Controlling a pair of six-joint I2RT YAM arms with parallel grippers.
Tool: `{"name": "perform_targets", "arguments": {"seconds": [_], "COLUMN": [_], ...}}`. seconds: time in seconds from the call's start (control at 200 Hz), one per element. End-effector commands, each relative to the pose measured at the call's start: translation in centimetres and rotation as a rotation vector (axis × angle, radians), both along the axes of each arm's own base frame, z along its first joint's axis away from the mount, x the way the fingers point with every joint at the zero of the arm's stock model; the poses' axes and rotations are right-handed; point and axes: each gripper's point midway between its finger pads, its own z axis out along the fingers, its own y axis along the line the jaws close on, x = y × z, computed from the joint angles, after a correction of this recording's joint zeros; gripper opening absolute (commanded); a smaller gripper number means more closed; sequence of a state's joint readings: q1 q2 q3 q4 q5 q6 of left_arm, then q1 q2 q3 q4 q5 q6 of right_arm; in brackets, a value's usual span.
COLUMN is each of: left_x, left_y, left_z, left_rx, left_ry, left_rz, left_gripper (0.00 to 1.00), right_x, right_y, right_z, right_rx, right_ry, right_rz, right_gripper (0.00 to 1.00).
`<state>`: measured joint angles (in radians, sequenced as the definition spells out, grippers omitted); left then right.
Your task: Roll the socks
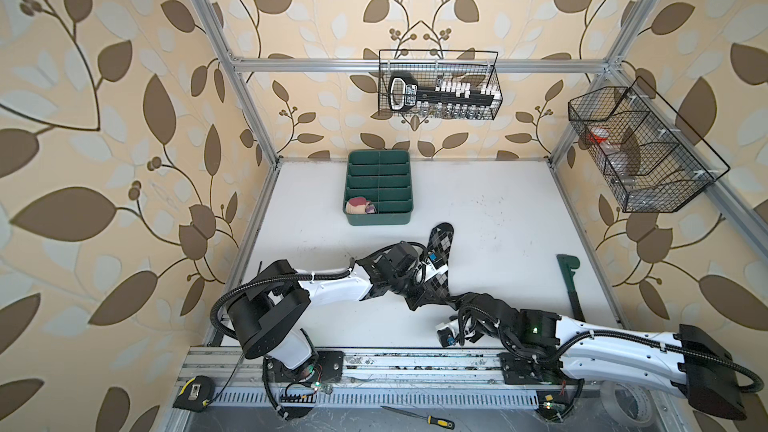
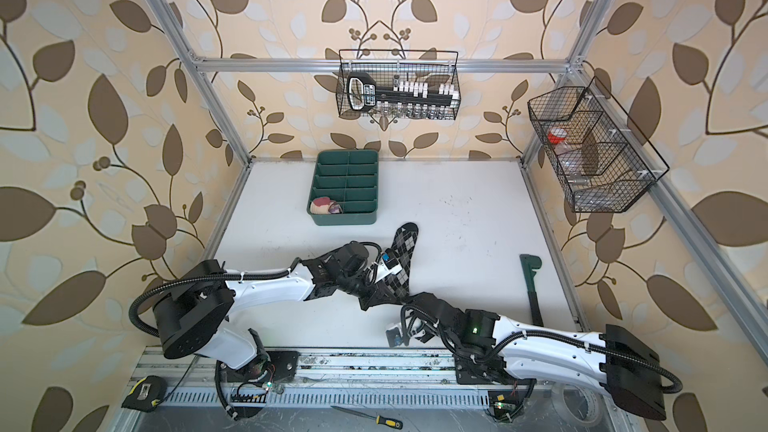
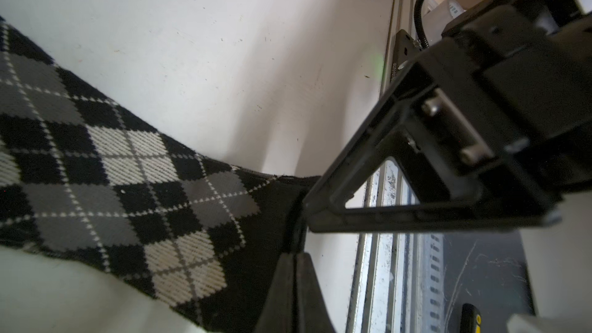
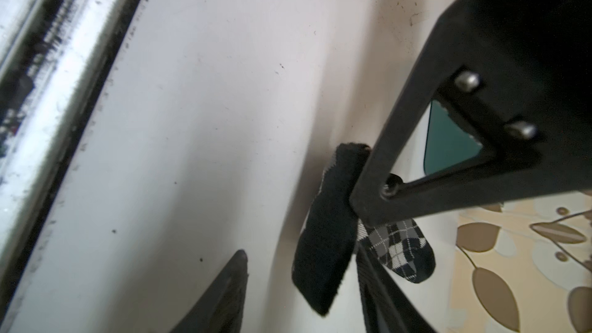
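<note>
Socks: 2. Argyle sock (image 1: 442,243) lies mid-table, cuff toward the front edge. Left gripper (image 3: 293,251) is pinched tight on its black cuff; right gripper (image 4: 301,257) is spread around that cuff. Beige sock (image 1: 359,205) sits rolled (1 bundle) in the green tray (image 1: 378,219), front-left compartment. Basket tool (image 1: 401,91): label unreadable.

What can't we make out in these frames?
Argyle sock, cuff end: in both top views hidden under the left gripper and right gripper.
Its foot: cut off by the left wrist view's edge.
Beige sock in the green tray, top views: too small to judge the roll.
Wall basket contents: mesh, too small.
</note>
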<state>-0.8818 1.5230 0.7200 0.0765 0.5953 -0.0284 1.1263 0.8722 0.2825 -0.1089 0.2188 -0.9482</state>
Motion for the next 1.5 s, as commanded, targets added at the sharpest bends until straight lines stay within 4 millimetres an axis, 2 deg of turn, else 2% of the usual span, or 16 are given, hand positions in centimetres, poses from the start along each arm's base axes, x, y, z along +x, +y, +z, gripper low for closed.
{"name": "perform_targets", "arguments": {"seconds": [0.0,0.255,0.485,0.555,0.69,0.755,0.87,1.02,1.06,1.075,1.1,1.175,1.235,1.315,1.495], "left_x": [-0.2,-0.2,-0.3,-0.3,-0.3,-0.3,-0.3,-0.3,-0.2,-0.1,0.2,1.0,1.4,1.7,2.4], "left_y": [0.2,0.3,0.4,0.5,0.4,0.5,0.4,0.4,0.4,0.5,0.5,1.1,1.7,2.8,6.3], "left_z": [1.3,1.4,1.4,1.4,1.5,1.6,1.8,1.9,1.8,2.8,3.0,3.6,4.4,5.5,9.2], "left_rx": [-0.043,-0.051,-0.049,-0.048,-0.052,-0.054,-0.06,-0.065,-0.062,-0.082,-0.083,-0.086,-0.093,-0.1,-0.1], "left_ry": [-0.02,-0.026,-0.029,-0.032,-0.036,-0.037,-0.039,-0.03,-0.028,-0.048,-0.059,-0.102,-0.151,-0.221,-0.457], "left_rz": [-0.013,-0.012,-0.013,-0.012,-0.012,-0.01,-0.008,-0.004,0.008,0.016,0.032,0.088,0.129,0.161,0.236], "left_gripper": [0.06,0.05,0.05,0.05,0.05,0.04,0.04,0.06,0.12,0.16,0.24,0.58,0.73,0.81,0.81], "right_x": [0.0,1.7,1.9,1.8,1.8,1.8,1.9,1.7,1.6,1.6,1.4,0.8,0.1,-0.9,-1.8], "right_y": [1.1,1.3,1.6,1.7,1.6,1.6,1.6,1.6,1.5,1.6,1.5,1.5,1.4,1.2,0.7], "right_z": [0.4,1.1,0.3,0.1,0.2,0.3,0.0,-0.1,0.0,0.0,0.0,-0.1,-0.2,-0.4,0.1], "right_rx": [0.075,0.146,0.148,0.145,0.149,0.152,0.151,0.148,0.148,0.149,0.148,0.145,0.147,0.137,0.129], "right_ry": [0.053,0.088,0.126,0.134,0.134,0.134,0.147,0.158,0.16,0.163,0.169,0.212,0.261,0.328,0.469], "right_rz": [0.006,-0.048,-0.057,-0.054,-0.055,-0.055,-0.061,-0.057,-0.055,-0.053,-0.048,-0.029,-0.013,0.022,0.043], "right_gripper": [0.52,0.47,0.47,0.38,0.14,0.07,0.0,0.0,0.0,0.0,0.0,0.0,0.0,0.0,0.0]}}
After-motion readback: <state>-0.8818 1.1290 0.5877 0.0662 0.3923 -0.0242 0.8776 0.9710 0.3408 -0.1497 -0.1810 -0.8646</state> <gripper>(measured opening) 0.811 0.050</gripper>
